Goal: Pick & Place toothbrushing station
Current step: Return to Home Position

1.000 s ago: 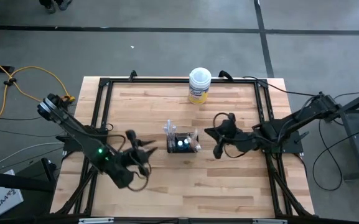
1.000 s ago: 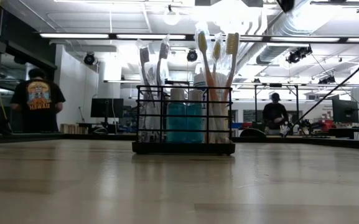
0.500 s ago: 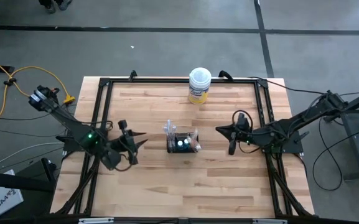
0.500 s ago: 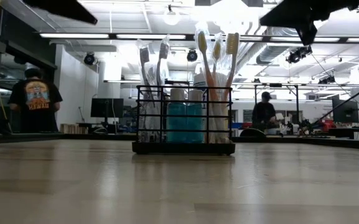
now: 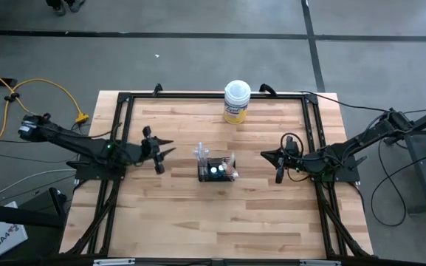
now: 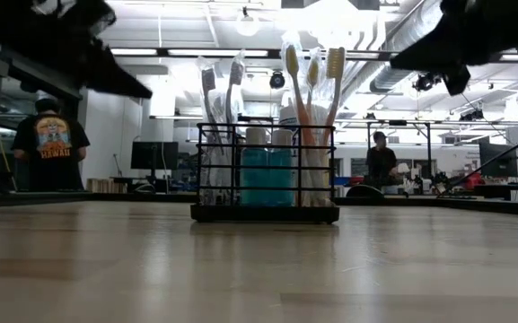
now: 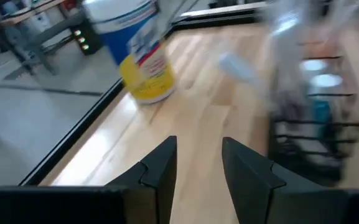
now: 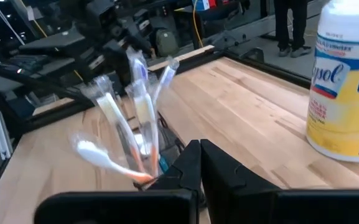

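Note:
The black wire-mesh holder (image 5: 218, 169) stands on its base at the middle of the wooden table, with pale toothbrushes (image 6: 311, 108) upright in it and two teal white-capped tubes (image 6: 266, 175). It also shows in the left wrist view (image 7: 316, 124) and the right wrist view (image 8: 135, 137). My left gripper (image 5: 161, 151) hangs open to the holder's left, above the table; its fingers stand apart in its wrist view (image 7: 198, 149). My right gripper (image 5: 273, 164) hangs shut to the holder's right (image 8: 199, 149). Both are clear of the holder.
A white-lidded yellow round tub (image 5: 236, 102) stands at the table's far edge, behind the holder. A black metal frame (image 5: 124, 118) runs along the table's sides. People stand in the room beyond the table (image 6: 54, 144).
My left gripper has swung away from the holder, toward the table's far-left. My right gripper has drawn back toward the table's right edge. Both arms now show at the top of the low view. The holder has stayed in place.

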Controlling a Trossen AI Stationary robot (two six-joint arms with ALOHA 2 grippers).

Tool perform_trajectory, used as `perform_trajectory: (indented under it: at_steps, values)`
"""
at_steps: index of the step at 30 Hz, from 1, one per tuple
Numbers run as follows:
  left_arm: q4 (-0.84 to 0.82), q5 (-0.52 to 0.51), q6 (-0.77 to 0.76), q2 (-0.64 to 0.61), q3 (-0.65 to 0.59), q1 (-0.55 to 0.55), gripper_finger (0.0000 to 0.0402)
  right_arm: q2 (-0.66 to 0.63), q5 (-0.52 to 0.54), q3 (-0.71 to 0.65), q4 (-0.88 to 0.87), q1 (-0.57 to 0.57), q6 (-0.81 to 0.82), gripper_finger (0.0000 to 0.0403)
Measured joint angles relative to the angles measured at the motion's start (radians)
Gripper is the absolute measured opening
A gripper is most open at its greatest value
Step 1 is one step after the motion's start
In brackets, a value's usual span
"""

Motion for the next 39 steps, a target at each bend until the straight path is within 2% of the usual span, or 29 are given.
perform_trajectory:
  at_steps: [9,12,19,30,34,37,39]
  values:
    - [0.017,0.137,-0.018,-0.171,-0.166,0.198,0.0122,-0.070,-0.001,-0.157,0.174,0.000,0.004,0.0002]
    - [0.058,0.205,-0.019,-0.219,-0.219,0.253,0.0122,-0.083,-0.001,-0.181,0.189,0.000,0.008,0.0002]
    - [0.098,0.267,-0.036,-0.290,-0.325,0.346,0.0122,-0.089,-0.001,-0.209,0.223,0.000,0.010,0.0002]
    - [0.042,0.288,-0.031,-0.308,-0.336,0.414,0.0122,-0.088,0.000,-0.214,0.199,0.000,0.003,0.0002]
    - [0.015,0.288,-0.035,-0.308,-0.337,0.442,0.0122,-0.096,0.002,-0.278,0.250,0.000,0.010,0.0002]
    - [0.008,0.288,-0.040,-0.308,-0.338,0.458,0.0122,-0.116,0.002,-0.346,0.351,0.000,0.014,0.0002]
    - [0.005,0.289,-0.041,-0.308,-0.338,0.462,0.0122,-0.120,-0.004,-0.349,0.356,0.000,0.015,0.0002]
